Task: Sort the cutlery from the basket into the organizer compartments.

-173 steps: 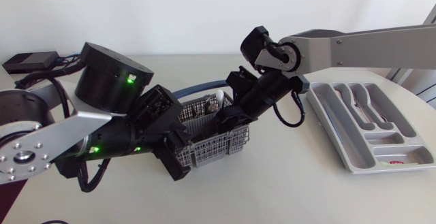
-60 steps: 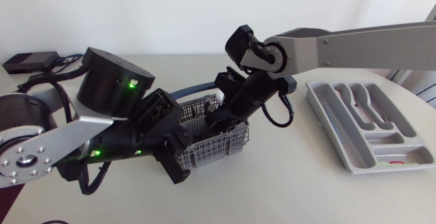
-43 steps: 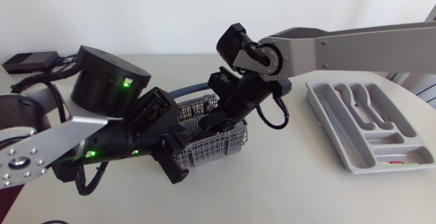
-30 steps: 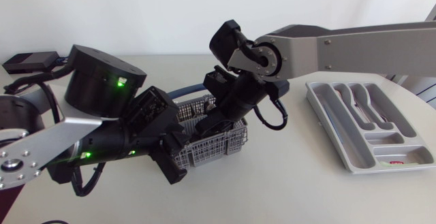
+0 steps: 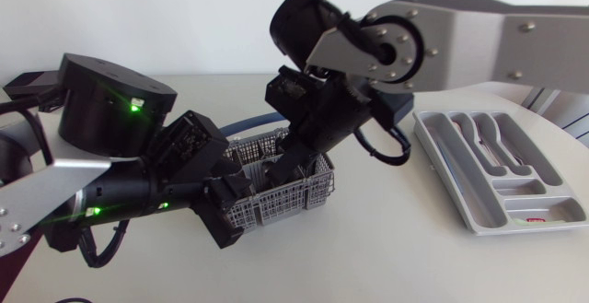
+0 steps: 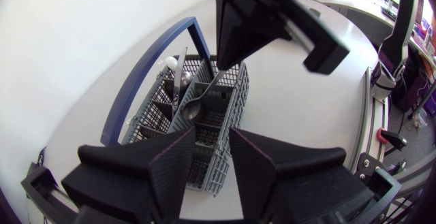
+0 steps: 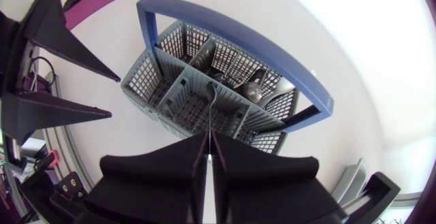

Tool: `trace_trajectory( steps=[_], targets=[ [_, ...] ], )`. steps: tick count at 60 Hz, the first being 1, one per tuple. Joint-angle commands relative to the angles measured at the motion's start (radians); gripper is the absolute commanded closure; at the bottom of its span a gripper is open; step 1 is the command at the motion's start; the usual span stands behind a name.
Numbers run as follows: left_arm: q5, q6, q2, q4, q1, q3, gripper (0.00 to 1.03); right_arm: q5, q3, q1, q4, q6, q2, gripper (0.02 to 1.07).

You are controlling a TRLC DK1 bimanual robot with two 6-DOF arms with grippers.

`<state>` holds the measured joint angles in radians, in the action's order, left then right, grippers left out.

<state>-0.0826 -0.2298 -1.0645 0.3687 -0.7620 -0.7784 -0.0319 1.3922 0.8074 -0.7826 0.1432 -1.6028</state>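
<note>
White table point(image 5: 396, 257), plain wall behind. Grey cutlery basket point(image 5: 299, 192) with a blue handle point(image 5: 248, 122) sits centre-left of the head view. The grey organizer point(image 5: 474, 192) lies well apart at right, with some cutlery already in its upper compartments.

Right gripper point(image 7: 208, 139): narrow, pinched on the thin handle of a spoon point(image 6: 193, 109) from above at an angle. The spoon's bowl is down inside a middle compartment of the basket, so the item is not yet out.

Left gripper point(image 6: 212, 157): part open, poised over the basket's near end. Contact with the basket cannot be confirmed.

Assessment: the step in hand is extraction of the spoon. Recommended practice:
- Lift straight up along the handle's line until the bowl clears the dividers.
- Avoid the blue handle just beside the lift path.
- A thin handle in broad fingers may swivel, so carry it slowly.
- If the basket rises with the spoon, steady it with the left arm.
</note>
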Motion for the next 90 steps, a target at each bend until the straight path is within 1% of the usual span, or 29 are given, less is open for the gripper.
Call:
trace_trajectory(
  steps=[1, 4, 7, 11, 20, 27, 31, 36, 40, 41, 44, 48, 52, 56, 61, 66, 71, 76, 83, 87, 90],
  targets=[
    [0.006, -0.016, 0.021, 0.01, 0.006, 0.03, 0.63, -0.014, -0.039, 0.009, -0.015, 0.024, 0.069, 1.01],
    [0.006, -0.016, 0.029, 0.01, 0.006, 0.027, 0.6, -0.013, -0.059, 0.007, -0.021, 0.025, 0.116, 1.01],
    [0.007, -0.016, 0.034, 0.013, 0.006, 0.024, 0.6, -0.008, -0.081, 0.006, -0.023, 0.025, 0.158, 1.01],
    [0.017, -0.011, 0.038, 0.027, 0.004, 0.016, 0.59, 0.02, -0.114, -0.002, -0.027, 0.025, 0.221, 1.01],
    [0.032, 0.003, 0.055, 0.05, -0.005, -0.007, 0.58, 0.122, -0.211, -0.071, -0.029, 0.022, 0.377, 1.01],
    [0.038, 0.01, 0.063, 0.053, -0.02, -0.022, 0.58, 0.239, -0.269, -0.152, -0.035, 0.027, 0.497, 1.01],
    [0.043, 0.015, 0.074, 0.053, -0.03, -0.035, 0.58, 0.34, -0.306, -0.234, -0.023, 0.027, 0.572, 1.01],
    [0.075, 0.026, 0.081, 0.059, -0.026, -0.064, 0.56, 0.503, -0.361, -0.352, 0.017, 0.039, 0.65, 1.01],
    [0.104, 0.033, 0.084, 0.067, -0.02, -0.094, 0.56, 0.587, -0.389, -0.422, 0.049, 0.025, 0.693, 1.01],
    [0.118, 0.035, 0.084, 0.068, -0.014, -0.105, 0.56, 0.624, -0.401, -0.444, 0.066, 0.015, 0.707, 1.01],
    [0.153, 0.044, 0.084, 0.07, 0.001, -0.125, 0.55, 0.678, -0.438, -0.481, 0.125, -0.025, 0.733, 1.01],
    [0.201, 0.063, 0.077, 0.062, 0.02, -0.15, 0.54, 0.719, -0.487, -0.493, 0.212, -0.077, 0.758, 1.01],
    [0.247, 0.083, 0.058, 0.044, 0.039, -0.168, 0.52, 0.767, -0.521, -0.514, 0.283, -0.12, 0.784, 1.01],
    [0.313, 0.112, 0.029, 0.007, 0.064, -0.182, 0.5, 0.779, -0.544, -0.528, 0.361, -0.159, 0.805, 1.01],
    [0.368, 0.129, -0.02, -0.022, 0.076, -0.199, 0.5, 0.843, -0.553, -0.597, 0.393, -0.159, 0.796, 1.01],
    [0.402, 0.135, -0.075, -0.04, 0.093, -0.223, 0.49, 0.872, -0.555, -0.636, 0.418, -0.159, 0.781, 1.01],
    [0.423, 0.145, -0.126, -0.057, 0.118, -0.248, 0.49, 0.871, -0.561, -0.654, 0.442, -0.162, 0.77, 1.01],
    [0.491, 0.172, -0.166, -0.059, 0.159, -0.282, 0.49, 0.863, -0.573, -0.662, 0.473, -0.165, 0.761, 1.01],
    [0.56, 0.207, -0.216, -0.059, 0.197, -0.332, 0.49, 0.849, -0.596, -0.662, 0.51, -0.172, 0.754, 1.01],
    [0.592, 0.228, -0.244, -0.06, 0.205, -0.355, 0.49, 0.84, -0.611, -0.657, 0.533, -0.174, 0.754, 1.01],
    [0.592, 0.233, -0.256, -0.062, 0.204, -0.364, 0.49, 0.83, -0.614, -0.646, 0.54, -0.174, 0.753, 1.01]
  ],
)
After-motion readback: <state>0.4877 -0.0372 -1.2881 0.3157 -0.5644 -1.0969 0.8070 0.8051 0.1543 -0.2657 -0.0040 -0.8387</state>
